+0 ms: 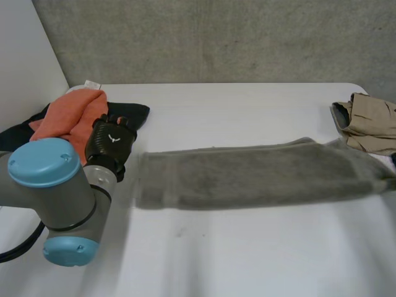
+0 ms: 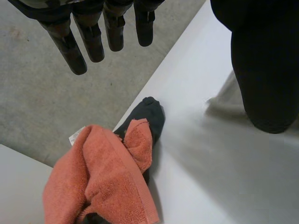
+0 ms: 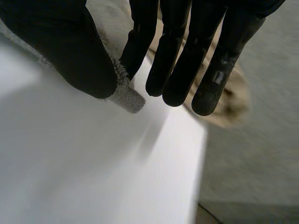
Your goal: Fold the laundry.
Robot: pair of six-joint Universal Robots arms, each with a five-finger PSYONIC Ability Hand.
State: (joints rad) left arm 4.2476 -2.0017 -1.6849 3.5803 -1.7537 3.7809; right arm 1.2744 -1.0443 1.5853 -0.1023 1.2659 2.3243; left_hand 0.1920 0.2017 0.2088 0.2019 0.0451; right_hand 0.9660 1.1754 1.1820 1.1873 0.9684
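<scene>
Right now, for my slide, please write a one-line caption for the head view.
Left hand beside an orange towel; a grey towel lies stretched across the white table.

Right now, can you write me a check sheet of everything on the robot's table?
surface: white table.
job's things: grey towel stretched long across the middle; orange towel bunched on a dark garment at the left; beige garment at the far right.
clutter: nothing seen.
hands: left hand open beside the orange towel, holding nothing; right hand pinches the grey towel's end between thumb and fingers.
cables: a black cable by the left arm.
surroundings: grey floor beyond the table.
</scene>
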